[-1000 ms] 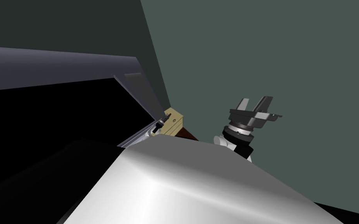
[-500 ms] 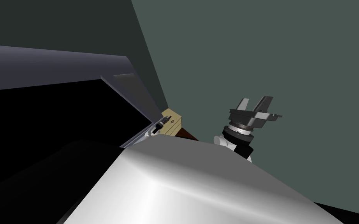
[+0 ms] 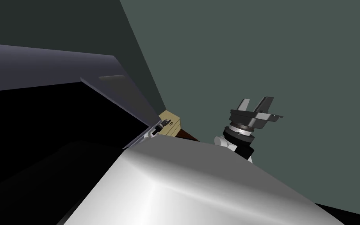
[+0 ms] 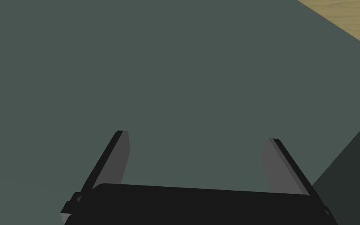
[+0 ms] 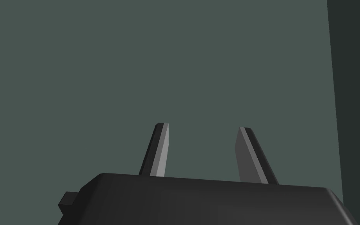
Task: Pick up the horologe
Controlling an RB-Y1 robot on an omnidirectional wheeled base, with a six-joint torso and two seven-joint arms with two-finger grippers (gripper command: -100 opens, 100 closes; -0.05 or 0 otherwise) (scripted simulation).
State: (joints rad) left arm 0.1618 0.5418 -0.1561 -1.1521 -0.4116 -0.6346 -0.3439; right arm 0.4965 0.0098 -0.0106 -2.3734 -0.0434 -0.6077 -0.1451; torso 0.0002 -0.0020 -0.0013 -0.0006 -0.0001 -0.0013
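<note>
- And the view swings again. Over the last second the dark blue-grey slab (image 3: 50, 66) has slid leftward across the head view, and so has the edge of the grey-green wall (image 3: 253, 47) behind it.
- The right gripper (image 3: 257, 99) sits at exactly the same spot in frame, so that's my own turn. Nothing in the room has moved.
- Right at the slab's lower corner there's a small tan block (image 3: 171, 124) with a brown strip beneath it. It has drifted only slightly with the turn.
- The horologe? No dial or hands to pick out anywhere. It may be that tan block beside the slab's corner, but I can't tell.
- Left gripper (image 4: 196, 136): jaws spread wide, nothing between them.
- The right gripper is well apart from the slab, out past its end. Its jaws are parted, narrower than the left's, and hold nothing.
- My read is that we're lining up, with no reach begun and both arms idle. The turn is taking the slab's corner away from centre.
- Next comes confirming the target, then sending an arm in. The slab's edge lies close to that corner, so a careless approach could clip it.
</note>
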